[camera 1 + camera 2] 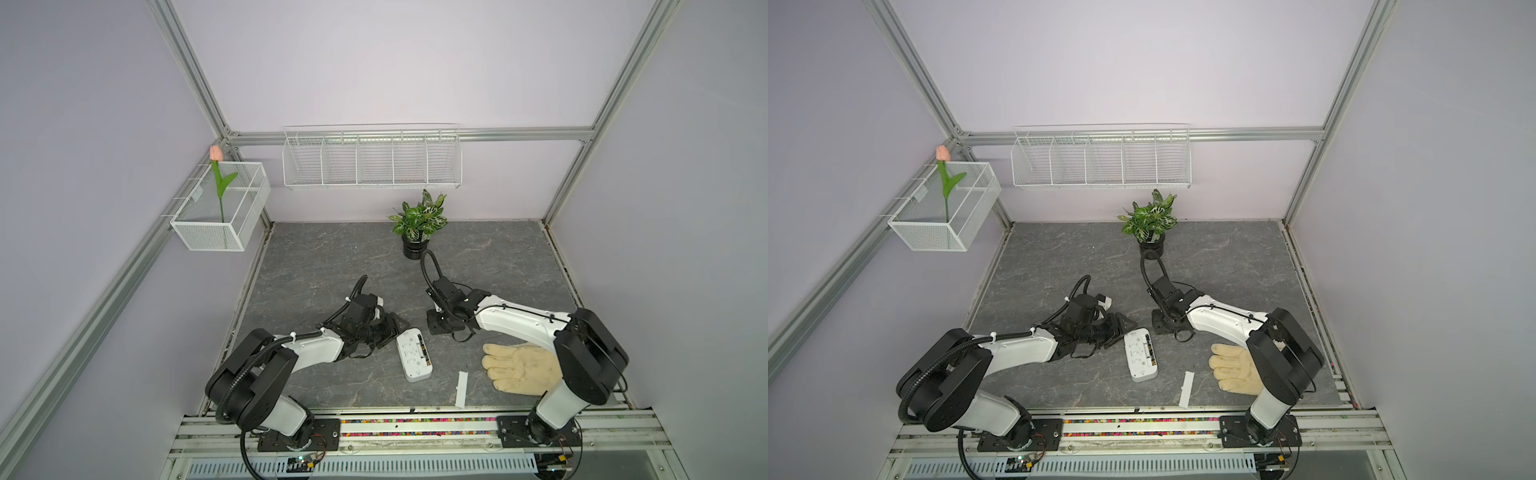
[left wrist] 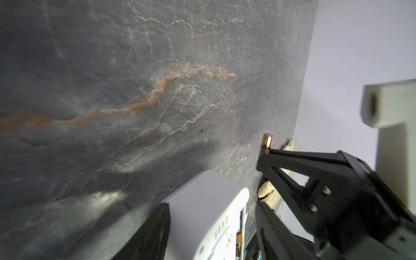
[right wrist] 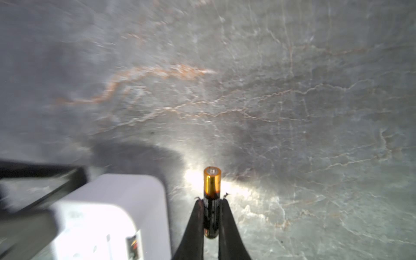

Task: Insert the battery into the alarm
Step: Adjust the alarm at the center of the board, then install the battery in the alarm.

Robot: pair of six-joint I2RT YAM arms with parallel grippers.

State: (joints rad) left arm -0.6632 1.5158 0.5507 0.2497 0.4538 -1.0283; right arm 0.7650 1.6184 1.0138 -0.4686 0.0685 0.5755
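Pinching a black-and-copper battery (image 3: 212, 182), my right gripper (image 3: 210, 200) hangs at 1 o'clock of the alarm (image 1: 413, 353), back-up on the table (image 1: 332, 270). My left gripper (image 2: 211, 203) straddles its 11 o'clock end; gripping or not, I cannot tell.

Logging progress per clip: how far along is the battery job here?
Done: alarm lies back up, compartment open. In hand: right pincer shut on the battery, beside the alarm; left pincer straddles the alarm, grip unclear. Left: seat the battery in the compartment.
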